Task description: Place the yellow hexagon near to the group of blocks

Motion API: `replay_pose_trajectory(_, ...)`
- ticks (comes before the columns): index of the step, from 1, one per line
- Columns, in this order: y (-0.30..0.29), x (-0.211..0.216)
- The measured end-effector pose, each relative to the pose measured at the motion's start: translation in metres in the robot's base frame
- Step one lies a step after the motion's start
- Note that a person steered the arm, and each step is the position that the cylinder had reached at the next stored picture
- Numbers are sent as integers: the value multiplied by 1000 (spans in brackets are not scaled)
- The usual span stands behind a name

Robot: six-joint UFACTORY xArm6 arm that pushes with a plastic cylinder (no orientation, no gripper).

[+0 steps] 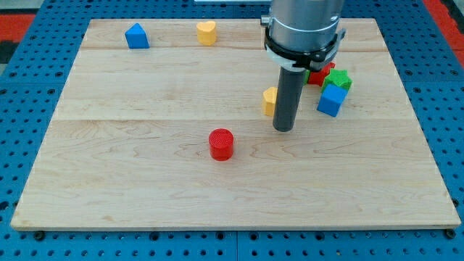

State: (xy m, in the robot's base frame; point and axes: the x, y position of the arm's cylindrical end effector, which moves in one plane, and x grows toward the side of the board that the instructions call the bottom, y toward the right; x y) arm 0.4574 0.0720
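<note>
Tip [283,129] — bare rod, no gripper, nothing grasped — touching yellow hexagon [270,101] at its right edge. Hexagon left of group: blue cube [332,99], green blocks [341,79], red block [319,74]. Risk — tip between hexagon and group; rightward push scatters cluster.

Wooden board [145,188]: red cylinder [221,143], yellow hexagon [270,101], blue cube [332,99], green blocks [340,79], yellow heart [206,32].

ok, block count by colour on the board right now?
Blue: 2, a house-shaped block at the view's top left and a cube in the right-hand group.
Yellow: 2, a heart and the hexagon just left of my tip.
Red: 2, a cylinder and a part-hidden block.
Green: 2.
Total: 8.
</note>
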Motion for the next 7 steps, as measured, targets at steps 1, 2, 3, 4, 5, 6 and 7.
replay_pose_trajectory(1, 0, -25)
replay_pose_trajectory(2, -10, -16)
replay_pose_trajectory(3, -17, -10)
replay_pose_trajectory(4, -17, -7)
replay_pose_trajectory(5, -33, 9)
replay_pose_trajectory(6, -55, 2)
replay_pose_trajectory(7, -51, -16)
